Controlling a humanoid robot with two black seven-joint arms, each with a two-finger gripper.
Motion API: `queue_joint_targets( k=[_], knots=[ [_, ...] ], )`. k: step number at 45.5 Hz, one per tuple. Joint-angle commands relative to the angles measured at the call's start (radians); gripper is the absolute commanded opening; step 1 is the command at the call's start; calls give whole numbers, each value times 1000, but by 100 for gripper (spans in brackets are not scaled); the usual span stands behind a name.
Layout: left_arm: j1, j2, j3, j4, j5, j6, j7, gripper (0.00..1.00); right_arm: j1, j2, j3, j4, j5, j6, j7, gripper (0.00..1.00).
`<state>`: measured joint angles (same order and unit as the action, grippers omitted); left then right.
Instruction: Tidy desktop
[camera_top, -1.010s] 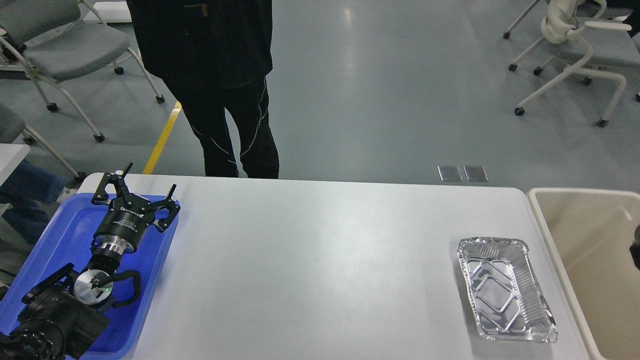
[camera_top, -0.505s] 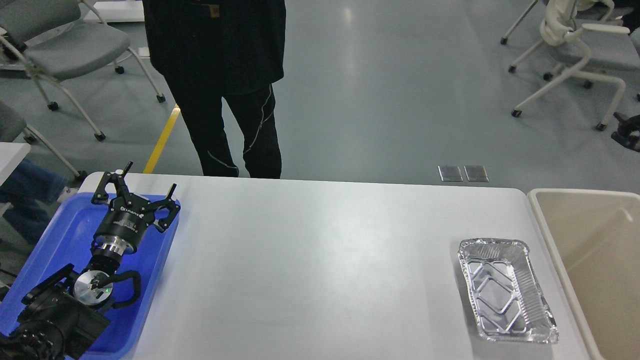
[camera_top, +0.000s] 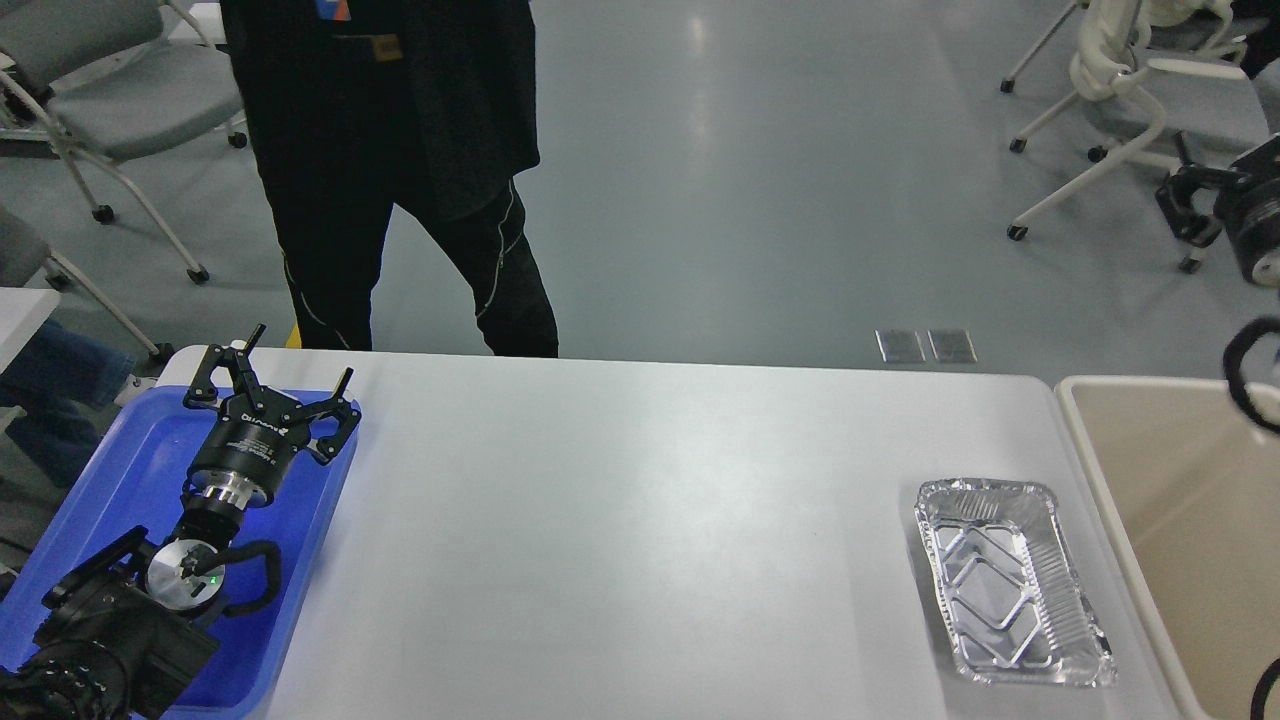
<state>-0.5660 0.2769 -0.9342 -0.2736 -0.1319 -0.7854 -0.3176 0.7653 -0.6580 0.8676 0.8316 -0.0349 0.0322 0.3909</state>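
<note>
While our left gripper (camera_top: 285, 385) hangs spread and empty over the blue tray (camera_top: 120, 470), the foil pan (camera_top: 1010, 582), long axis front-to-back, lies far across the desktop (camera_top: 620, 520), nearer our right gripper (camera_top: 1185, 195), whose jaws we cannot read.

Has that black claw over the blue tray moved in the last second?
No. The left gripper hangs open above the blue tray's far right corner, exactly as before.

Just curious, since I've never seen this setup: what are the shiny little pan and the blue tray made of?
The foil pan looks like thin aluminium: bright, mirror-like, with crinkled walls and pressed ribs in its floor. The blue tray seems to be moulded plastic: uniform colour, smooth glossy surface, rounded raised rim. That is judged from looks alone.
</note>
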Motion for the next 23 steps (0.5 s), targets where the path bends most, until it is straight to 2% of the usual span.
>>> queue_joint_targets(
  k=[1, 13, 23],
  knots=[
    [0, 1, 0, 1, 0, 0, 0, 100, -153, 130, 27, 12, -14, 23, 65, 100],
    [0, -1, 0, 1, 0, 0, 0, 100, -184, 241, 25, -12, -16, 23, 66, 100],
    [0, 1, 0, -1, 0, 0, 0, 100, -175, 271, 14, -104, -16, 25, 66, 100]
  ],
)
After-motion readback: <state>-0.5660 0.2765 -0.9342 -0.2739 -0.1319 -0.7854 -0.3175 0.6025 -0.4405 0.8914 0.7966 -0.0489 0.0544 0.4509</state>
